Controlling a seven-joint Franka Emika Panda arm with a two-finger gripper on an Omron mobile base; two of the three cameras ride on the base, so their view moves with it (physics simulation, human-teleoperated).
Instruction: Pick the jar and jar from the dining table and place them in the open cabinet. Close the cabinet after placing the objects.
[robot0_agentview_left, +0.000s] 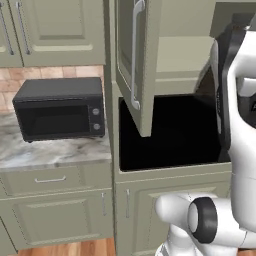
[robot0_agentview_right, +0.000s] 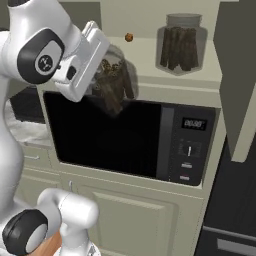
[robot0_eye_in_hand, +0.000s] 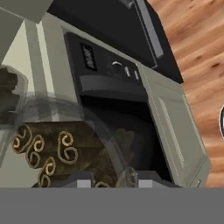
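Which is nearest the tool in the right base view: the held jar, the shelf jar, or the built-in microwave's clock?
1. Held jar, in the tool.
2. Shelf jar, upper right in the cabinet.
3. Microwave clock, lower right.

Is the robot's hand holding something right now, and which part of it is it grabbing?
Yes. The hand holds a glass jar of brown sticks, tilted, in front of the cabinet shelf. Which part it grips cannot be told.
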